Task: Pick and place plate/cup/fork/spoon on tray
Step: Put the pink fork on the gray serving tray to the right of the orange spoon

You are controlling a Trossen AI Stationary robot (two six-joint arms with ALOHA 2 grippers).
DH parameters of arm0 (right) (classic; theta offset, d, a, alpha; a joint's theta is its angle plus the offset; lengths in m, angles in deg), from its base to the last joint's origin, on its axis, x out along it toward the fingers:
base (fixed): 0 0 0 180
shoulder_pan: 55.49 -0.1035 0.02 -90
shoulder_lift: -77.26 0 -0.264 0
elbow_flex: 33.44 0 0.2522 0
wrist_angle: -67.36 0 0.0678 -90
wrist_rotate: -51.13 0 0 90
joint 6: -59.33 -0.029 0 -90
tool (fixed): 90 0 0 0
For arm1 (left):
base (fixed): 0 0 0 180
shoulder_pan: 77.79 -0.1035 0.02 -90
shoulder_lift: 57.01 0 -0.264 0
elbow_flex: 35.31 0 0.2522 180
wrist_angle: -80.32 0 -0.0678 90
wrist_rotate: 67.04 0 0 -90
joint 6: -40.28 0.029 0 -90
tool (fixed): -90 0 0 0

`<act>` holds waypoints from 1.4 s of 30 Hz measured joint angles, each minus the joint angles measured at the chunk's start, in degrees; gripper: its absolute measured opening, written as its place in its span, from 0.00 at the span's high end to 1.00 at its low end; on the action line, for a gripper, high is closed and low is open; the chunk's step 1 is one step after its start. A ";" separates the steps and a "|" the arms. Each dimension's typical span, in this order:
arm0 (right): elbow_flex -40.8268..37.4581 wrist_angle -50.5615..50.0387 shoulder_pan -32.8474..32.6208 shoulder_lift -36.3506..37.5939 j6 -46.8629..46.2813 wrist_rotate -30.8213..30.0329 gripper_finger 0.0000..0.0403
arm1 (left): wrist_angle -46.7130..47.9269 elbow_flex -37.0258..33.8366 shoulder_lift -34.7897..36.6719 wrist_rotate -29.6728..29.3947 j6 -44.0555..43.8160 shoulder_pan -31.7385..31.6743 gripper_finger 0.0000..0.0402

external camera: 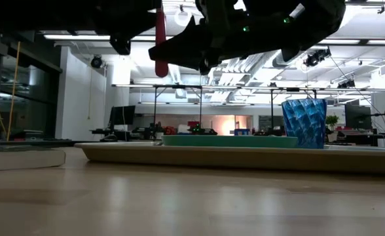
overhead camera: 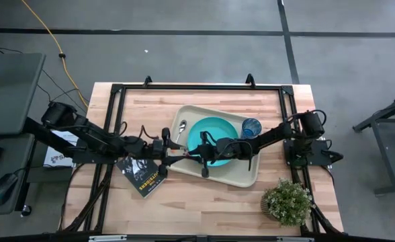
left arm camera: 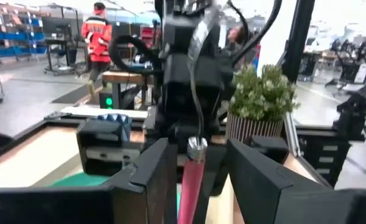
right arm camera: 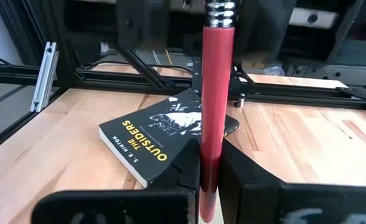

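The fork (right arm camera: 213, 93), red-pink handle down and metal end up, hangs upright above the left edge of the beige tray (overhead camera: 241, 176). My right gripper (right arm camera: 209, 163) is shut on it. My left gripper (left arm camera: 198, 152) faces it, open, one finger on each side of the handle (left arm camera: 192, 183) without touching. The teal plate (overhead camera: 219, 131) lies on the tray. The silver spoon (overhead camera: 181, 128) lies on the tray beside the plate's left. The blue cup (external camera: 304, 121) stands upright at the tray's far right corner. My right gripper pinches the lower part of the fork's handle (right arm camera: 209, 146) between its two fingers. The fingers come level from the table's right side and lie across the handle. The fork is lifted clear and upright, its rounded handle end (external camera: 160, 71) hanging below the fingers.
A dark book (overhead camera: 144, 176) lies on the table left of the tray, below my left arm. A potted plant (overhead camera: 288, 200) stands at the near right corner. A black frame runs around the table. A person in a red jacket (left arm camera: 98, 31) is in the room beyond.
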 joint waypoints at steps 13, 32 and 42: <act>0.00 0.07 0.00 0.00 0.32 -0.09 0.98 | 2.27 2.27 -3.08 -2.71 2.80 -0.04 0.82; -0.02 -20.00 -0.78 7.55 -0.01 -10.77 0.61 | 21.76 2.26 6.61 -8.23 0.29 -1.59 0.99; -0.07 -39.31 -1.16 18.01 -7.92 -14.67 0.54 | 39.32 1.40 12.52 -1.77 -16.71 -9.89 1.00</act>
